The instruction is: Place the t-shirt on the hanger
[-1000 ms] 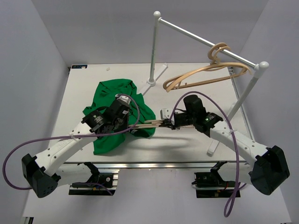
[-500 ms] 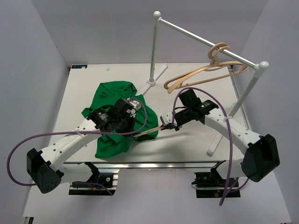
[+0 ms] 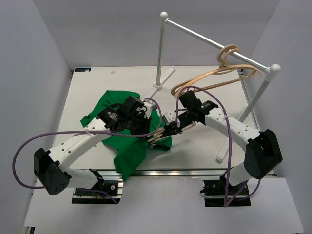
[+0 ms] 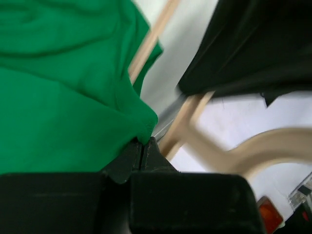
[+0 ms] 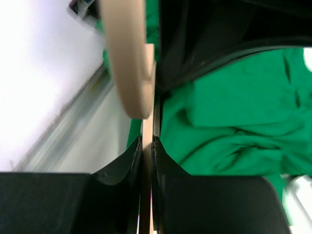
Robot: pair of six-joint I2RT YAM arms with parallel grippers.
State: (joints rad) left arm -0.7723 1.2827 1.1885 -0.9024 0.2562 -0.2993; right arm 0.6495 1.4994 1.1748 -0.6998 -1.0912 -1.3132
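Both arms have swung inward, dragging the t-shirt (image 3: 127, 156) toward the near edge of the worktop (image 3: 200, 157), over the hanger (image 3: 156, 136). Left wrist: the left gripper (image 4: 142, 144) pinches a shirt fold. Right wrist: the right gripper (image 5: 147, 146) clamps the hanger's bar. Threading seems underway, the collar possibly hidden; next, draw cloth along the hanger's arm.

Taking the table (image 3: 85, 87) from above as a dial, bare board lies from 9 to 11 o'clock and again at 4 o'clock. The middle is crowded: the left gripper (image 3: 146, 137) and right gripper (image 3: 168, 130) sit close together over the t-shirt (image 3: 129, 155) and the hanger (image 3: 157, 136). A post of the rail (image 3: 209, 40) stands at 12 o'clock. The spare hangers (image 3: 214, 75) hang at 1 to 2 o'clock.
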